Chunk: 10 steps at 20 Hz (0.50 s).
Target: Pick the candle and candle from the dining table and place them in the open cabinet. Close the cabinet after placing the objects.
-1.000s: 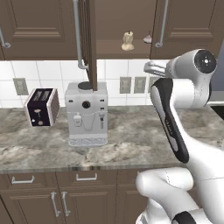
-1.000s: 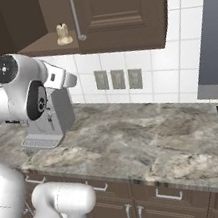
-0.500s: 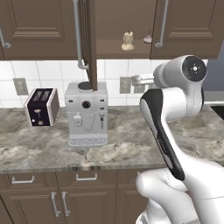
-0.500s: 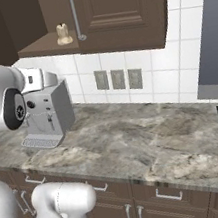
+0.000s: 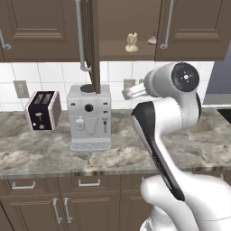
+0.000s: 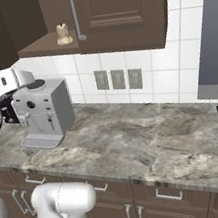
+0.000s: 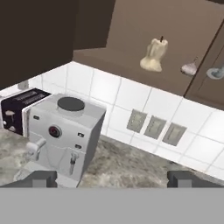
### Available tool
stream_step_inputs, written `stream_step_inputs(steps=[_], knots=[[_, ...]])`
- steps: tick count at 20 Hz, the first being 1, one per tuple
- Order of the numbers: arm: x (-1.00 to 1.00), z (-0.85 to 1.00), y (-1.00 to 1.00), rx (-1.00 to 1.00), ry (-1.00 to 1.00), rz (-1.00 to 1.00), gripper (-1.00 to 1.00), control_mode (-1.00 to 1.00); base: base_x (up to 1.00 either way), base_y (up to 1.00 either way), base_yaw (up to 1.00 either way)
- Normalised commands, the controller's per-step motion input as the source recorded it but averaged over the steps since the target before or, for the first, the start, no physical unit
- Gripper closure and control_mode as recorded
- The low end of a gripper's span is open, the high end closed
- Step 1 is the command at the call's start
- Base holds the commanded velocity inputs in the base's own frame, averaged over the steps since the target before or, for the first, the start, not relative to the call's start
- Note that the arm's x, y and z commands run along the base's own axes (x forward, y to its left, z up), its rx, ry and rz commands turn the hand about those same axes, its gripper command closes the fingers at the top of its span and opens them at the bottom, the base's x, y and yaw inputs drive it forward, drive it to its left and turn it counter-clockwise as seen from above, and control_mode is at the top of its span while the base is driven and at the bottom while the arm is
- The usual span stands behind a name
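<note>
Cream-coloured, the stubby candle [image 5: 131, 43] stands upright on the shelf of the open cabinet [image 5: 126, 27], near the shelf's front edge; the right base view shows it [image 6: 63, 34] just left of the closed door's vertical bar handle [image 6: 74, 13]. Beside the candle on the same shelf lies a small pale object [image 7: 189, 68], too small to identify. The cabinet's left door [image 5: 91, 40] is swung out edge-on toward the camera, its lower corner hanging above the white coffee machine [image 5: 89, 117]. That machine sits toward the back edge of the marbled stone counter [image 5: 54, 155], with a dark toaster [image 5: 43, 110] just to its left. Four wall outlets [image 6: 118, 79] line the tiled backsplash. The gripper [image 7: 111, 178] hangs in the air with its finger tips [image 7: 41, 177] set wide apart and nothing between them, facing the coffee machine and the candle shelf above it.
</note>
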Motion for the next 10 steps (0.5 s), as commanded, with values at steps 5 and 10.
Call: stream_step_inputs(steps=[5,10], knots=[[-0.27,0.19,0.49,-0.19,-0.08,0.0,-1.0,-1.0,0.0,0.0,0.0],[-0.2,0.04,0.55,-0.14,-0.11,0.0,-1.0,-1.0,0.0,0.0,0.0]])
